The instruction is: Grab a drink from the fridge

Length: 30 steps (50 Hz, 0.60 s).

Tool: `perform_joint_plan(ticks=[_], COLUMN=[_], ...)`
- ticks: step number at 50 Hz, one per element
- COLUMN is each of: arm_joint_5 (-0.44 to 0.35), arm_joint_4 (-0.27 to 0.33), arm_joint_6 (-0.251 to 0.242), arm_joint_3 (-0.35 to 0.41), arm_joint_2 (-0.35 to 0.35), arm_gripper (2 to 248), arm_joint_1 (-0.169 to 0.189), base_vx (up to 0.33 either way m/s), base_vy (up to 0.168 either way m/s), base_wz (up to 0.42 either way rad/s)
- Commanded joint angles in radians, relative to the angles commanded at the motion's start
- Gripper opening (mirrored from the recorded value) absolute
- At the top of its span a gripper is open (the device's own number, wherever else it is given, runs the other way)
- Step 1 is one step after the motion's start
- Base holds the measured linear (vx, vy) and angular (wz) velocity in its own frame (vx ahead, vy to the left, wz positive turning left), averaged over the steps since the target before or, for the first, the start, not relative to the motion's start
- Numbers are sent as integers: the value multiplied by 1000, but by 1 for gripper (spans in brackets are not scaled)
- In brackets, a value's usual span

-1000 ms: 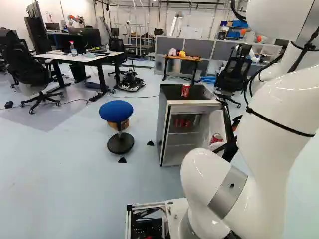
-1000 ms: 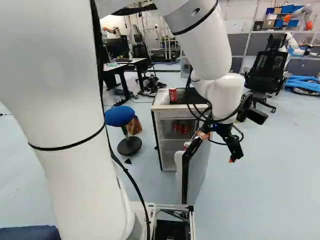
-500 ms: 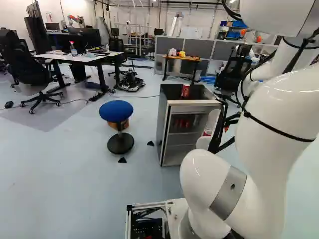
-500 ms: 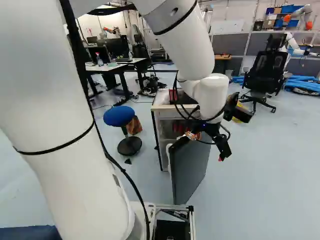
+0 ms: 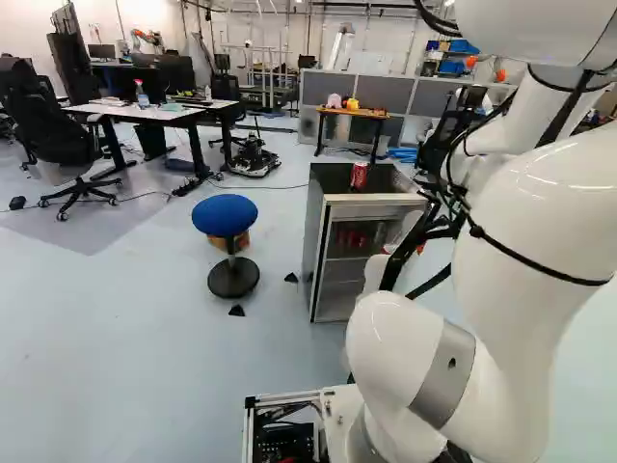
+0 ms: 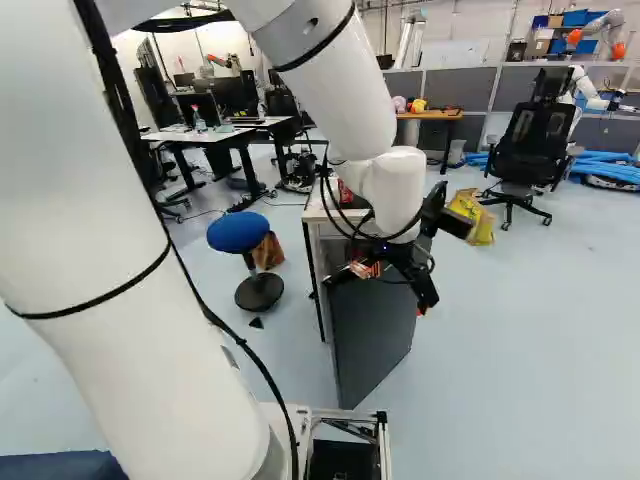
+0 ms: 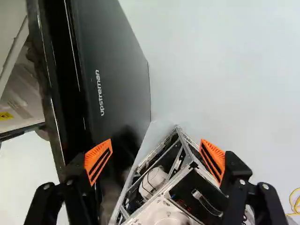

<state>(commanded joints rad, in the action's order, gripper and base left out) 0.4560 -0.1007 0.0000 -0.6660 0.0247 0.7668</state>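
Note:
At the upper edge of the fridge door [image 6: 372, 325] is my gripper [image 6: 390, 284], its fingers apart. The wrist view shows the gripper [image 7: 156, 160] open, one orange pad [image 7: 98, 161] over the dark door [image 7: 112, 70] near its edge, the other beyond its outer face; contact cannot be told. The small fridge [image 5: 316, 241] stands partly open, its door angled out towards the base. Red cans [image 5: 355, 238] sit on a shelf inside. One red can [image 5: 359, 176] stands upright on top.
A blue stool [image 5: 225, 214] stands beside the fridge. The base's metal frame [image 7: 187, 161] lies below the gripper. Farther off are desks [image 5: 145, 112], an office chair [image 6: 530, 150], a yellow bag [image 6: 472, 218] and another robot [image 6: 600, 30].
The arm and gripper have moved left in both base views. The door has swung inward with them, covering more of the fridge's front in the right base view. The base has not moved.

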Motion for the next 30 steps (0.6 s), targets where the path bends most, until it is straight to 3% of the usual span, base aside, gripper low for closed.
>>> perform_joint_plan(ticks=[30], arm_joint_5=[0], arm_joint_4=[0], arm_joint_6=[0], arm_joint_3=[21], arm_joint_2=[-20], arm_gripper=[247], arm_joint_1=[-143], base_vx=[0], base_vy=[0], base_wz=[0])
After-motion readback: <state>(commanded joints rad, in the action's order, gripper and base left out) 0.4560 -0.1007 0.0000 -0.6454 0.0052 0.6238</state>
